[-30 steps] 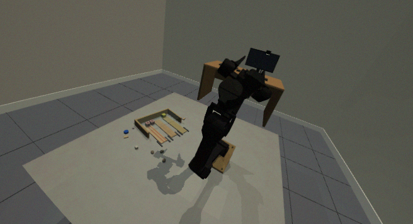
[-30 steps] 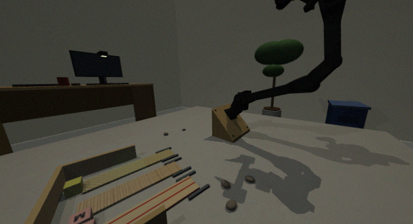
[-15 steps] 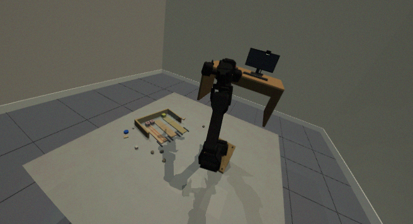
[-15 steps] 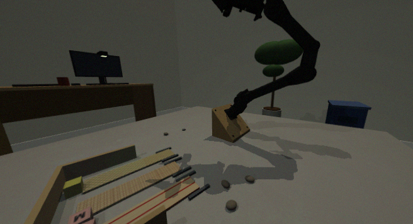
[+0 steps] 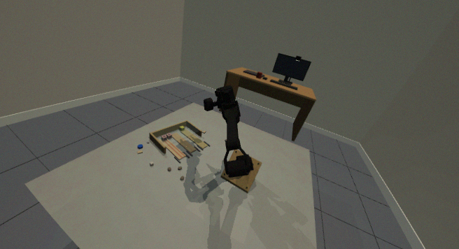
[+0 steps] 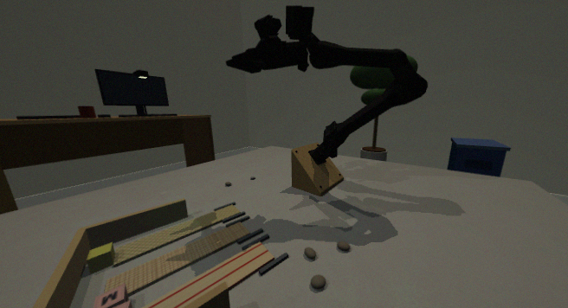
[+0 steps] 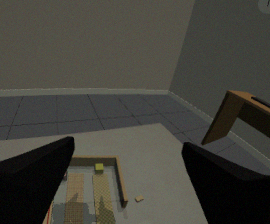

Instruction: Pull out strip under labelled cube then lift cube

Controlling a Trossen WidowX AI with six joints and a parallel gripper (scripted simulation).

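Note:
A pink cube marked M (image 6: pixel 111 297) is near the far end of the brown woven strip (image 6: pixel 218 242) (image 5: pixel 185 144) (image 7: pixel 75 197). A second pink cube is beside it; the pair (image 5: pixel 164 137) shows in the top view. Which strip bears each is unclear. A red-lined strip (image 5: pixel 175 150) (image 6: pixel 216 273) lies on one side, a yellow patterned strip (image 5: pixel 196 140) (image 6: pixel 164 235) (image 7: pixel 101 192) on the other, with a yellow-green cube (image 5: pixel 182 128) (image 6: pixel 100 256) (image 7: pixel 99 168) at its far end. My gripper (image 7: pixel 129 146) (image 6: pixel 229 63) is open and empty, high above the mat.
A low wooden wall (image 5: pixel 157 144) (image 6: pixel 138 219) (image 7: pixel 121 182) encloses three sides of the strips. Short dark bars (image 6: pixel 274 263) flank their near ends. Several stones (image 6: pixel 318 282) (image 5: pixel 169 168) and a blue object (image 5: pixel 140 146) lie outside. A desk (image 5: pixel 269 89) stands beyond the mat.

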